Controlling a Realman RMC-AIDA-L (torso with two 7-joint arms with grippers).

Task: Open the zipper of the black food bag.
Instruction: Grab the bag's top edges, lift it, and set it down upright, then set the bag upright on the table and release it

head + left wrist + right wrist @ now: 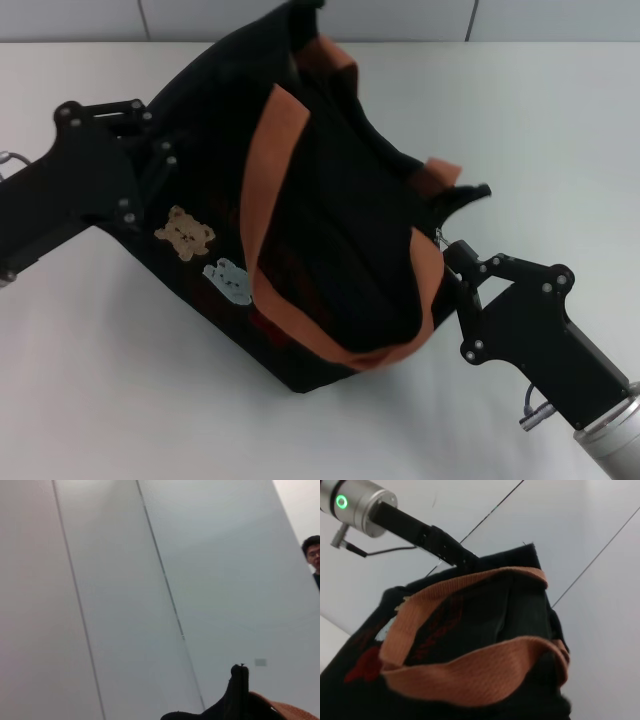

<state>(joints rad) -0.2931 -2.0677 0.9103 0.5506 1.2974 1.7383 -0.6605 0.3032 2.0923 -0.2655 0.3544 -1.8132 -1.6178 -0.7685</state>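
The boxy black fabric food bag (330, 220) with two orange-brown webbing handles (268, 170) lies tilted on the white table. A tan bear patch (184, 233) is on its side. The small silver zipper pull (439, 238) shows at its right end.

A robot test room or lab, plain and bare.

A smooth white tabletop (120, 380) fills the head view, backed by pale grey wall panels (125, 580) split by thin dark seams. A dark-haired onlooker in glasses (312, 555) peers in at the edge of the left wrist view.
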